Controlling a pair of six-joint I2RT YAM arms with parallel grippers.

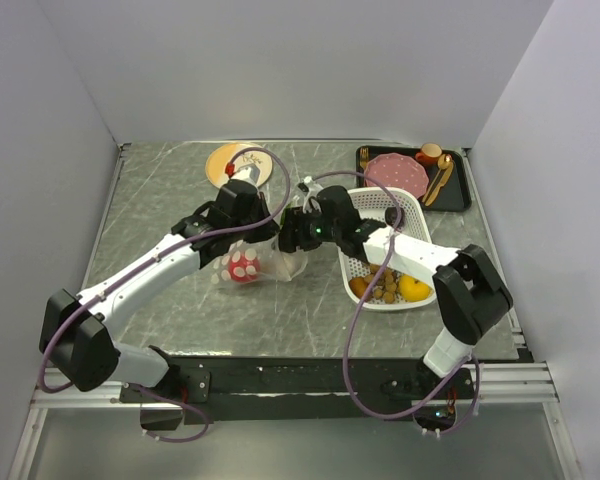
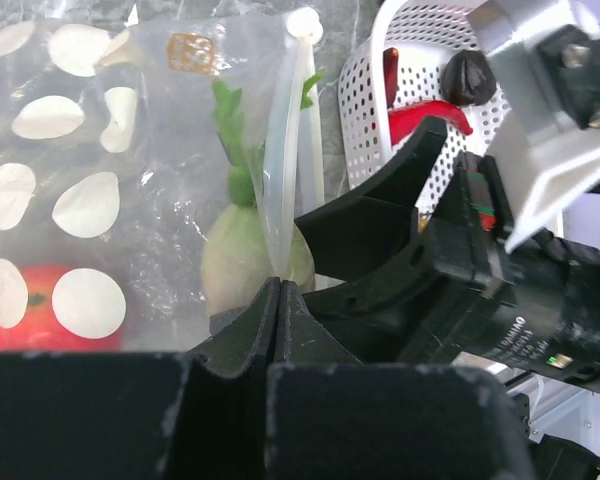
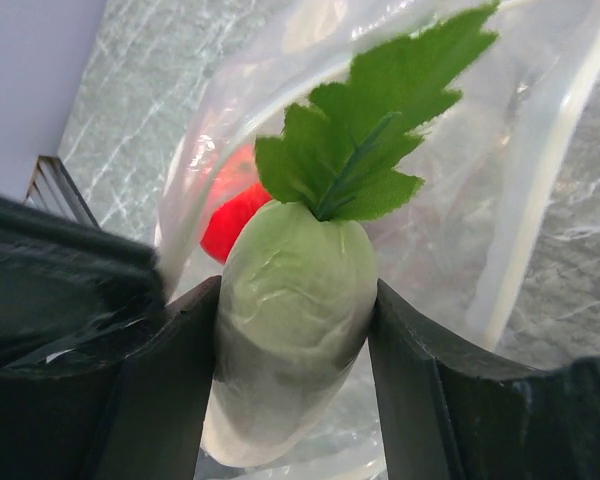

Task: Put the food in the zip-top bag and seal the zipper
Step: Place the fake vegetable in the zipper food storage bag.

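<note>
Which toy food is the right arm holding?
The white-and-green vegetable, clamped in the right end effector at the mouth of the bag. The red piece lies inside; the yellow fruit and nuts sit in the basket.

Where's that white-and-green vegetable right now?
Right wrist view: the vegetable is pinched between the right gripper's fingers at the clear dotted bag's mouth, mid-table, just left of the white basket.

White perforated basket [image 1: 408, 203], black tray [image 1: 461, 190] holding pink plate [image 1: 397, 173], yellow plate [image 1: 220, 160]
</note>
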